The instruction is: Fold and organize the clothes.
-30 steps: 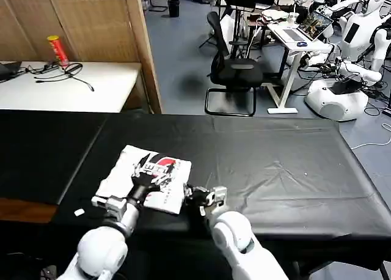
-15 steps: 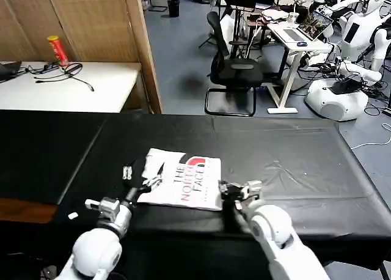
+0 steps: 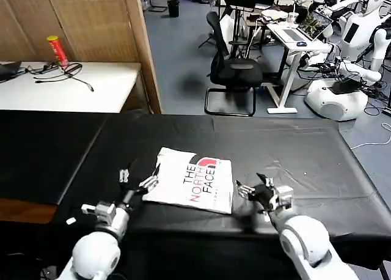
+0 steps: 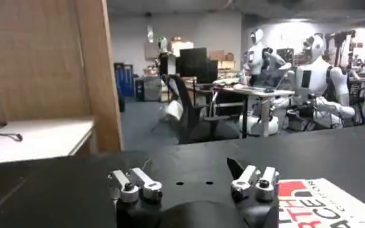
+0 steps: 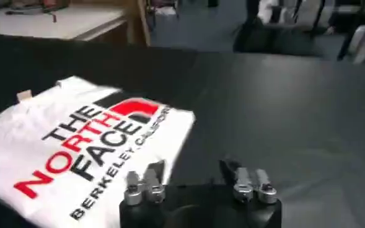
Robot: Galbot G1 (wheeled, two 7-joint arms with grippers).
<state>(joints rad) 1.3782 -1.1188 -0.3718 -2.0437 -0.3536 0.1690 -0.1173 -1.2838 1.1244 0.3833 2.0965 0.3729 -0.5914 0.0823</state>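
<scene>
A black cloth-covered table spans the foreground. To its left and behind stands a white table carrying a red and yellow can and black cables. A wooden post rises beside woven panels. Beyond, on the blue floor, sits a black office chair, and right of it a white desk holding an open laptop. White humanoid robots stand at the far right.
</scene>
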